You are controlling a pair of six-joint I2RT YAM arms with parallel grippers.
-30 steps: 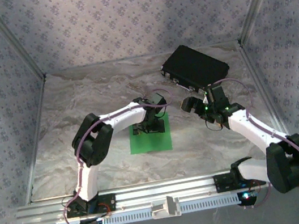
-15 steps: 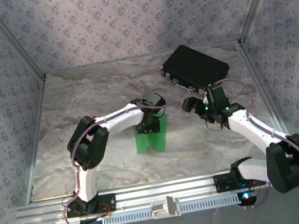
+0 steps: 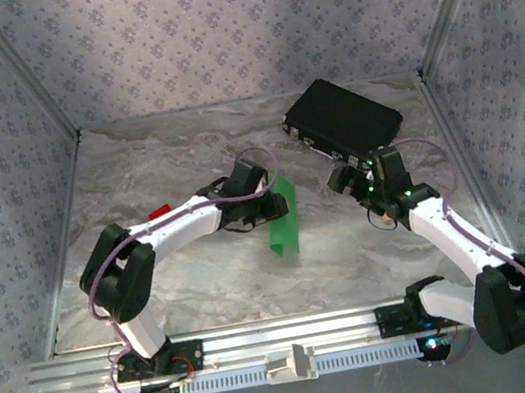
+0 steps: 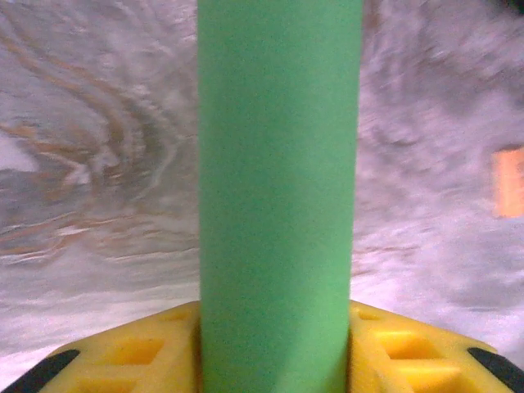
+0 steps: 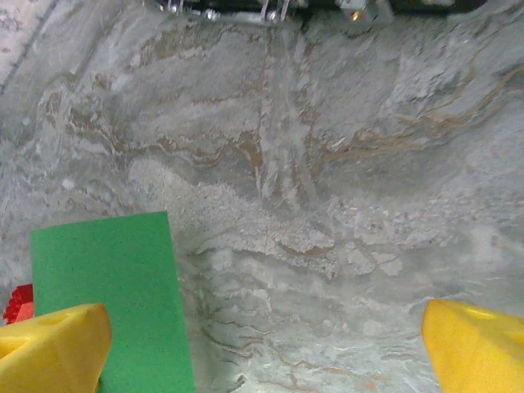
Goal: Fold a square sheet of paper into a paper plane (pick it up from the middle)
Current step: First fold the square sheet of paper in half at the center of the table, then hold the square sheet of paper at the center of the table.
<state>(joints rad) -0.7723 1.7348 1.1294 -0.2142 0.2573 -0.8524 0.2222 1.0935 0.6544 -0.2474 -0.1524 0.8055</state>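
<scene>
So the left fingers (image 4: 123, 356) were pinching the square sheet of paper (image 3: 283, 218) over the table (image 3: 186, 159), and the right fingers (image 5: 475, 344) sat spread wide just right of it.

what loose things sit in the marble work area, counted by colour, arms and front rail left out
green: 1, the square sheet of paper
black: 1, the case
red: 1, the small block
orange: 1, the small block
total: 4
</scene>
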